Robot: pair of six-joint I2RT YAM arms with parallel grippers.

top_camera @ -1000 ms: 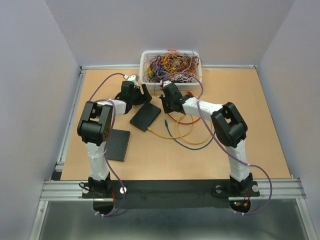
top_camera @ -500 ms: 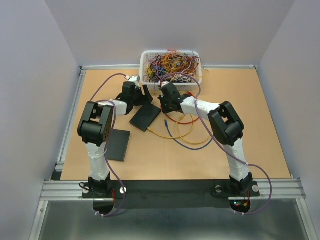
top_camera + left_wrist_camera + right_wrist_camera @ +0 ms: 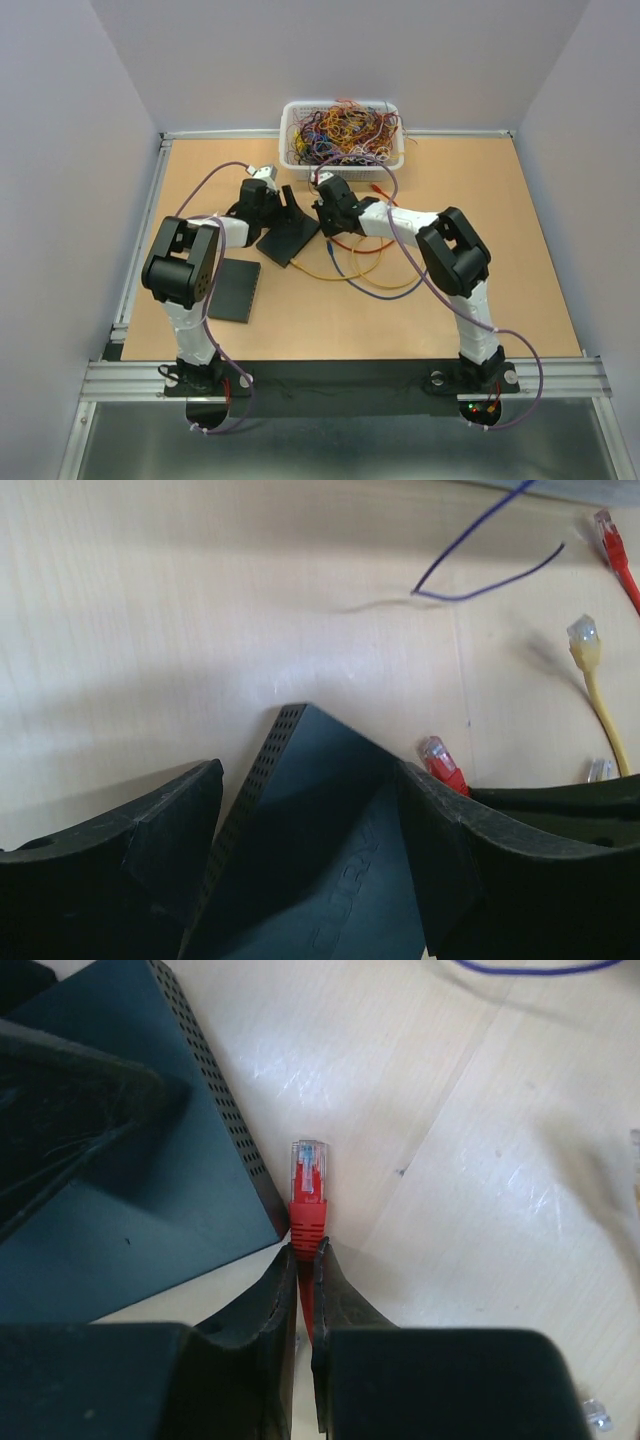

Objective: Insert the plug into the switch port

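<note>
The black switch (image 3: 291, 238) lies near the table's middle, flat on the table. My left gripper (image 3: 284, 201) is shut on the switch's far end; in the left wrist view the switch (image 3: 320, 840) fills the gap between the fingers of the left gripper (image 3: 310, 825). My right gripper (image 3: 305, 1256) is shut on the red cable just behind its red plug (image 3: 308, 1188). The plug's clear tip points past the switch's corner (image 3: 250, 1195), close beside it and apart from it. The plug also shows in the left wrist view (image 3: 441, 761). The ports are hidden.
A white basket (image 3: 291, 152) full of tangled cables stands at the back. A second flat black box (image 3: 234, 289) lies front left. Loose yellow, blue and red cables (image 3: 352, 270) curl right of the switch. A yellow plug (image 3: 584, 636) and another red plug (image 3: 605, 524) lie nearby.
Both grippers have come a little toward the near side. The left one has slid the switch a little toward the near left. The right one has brought the red plug beside the switch's corner.
</note>
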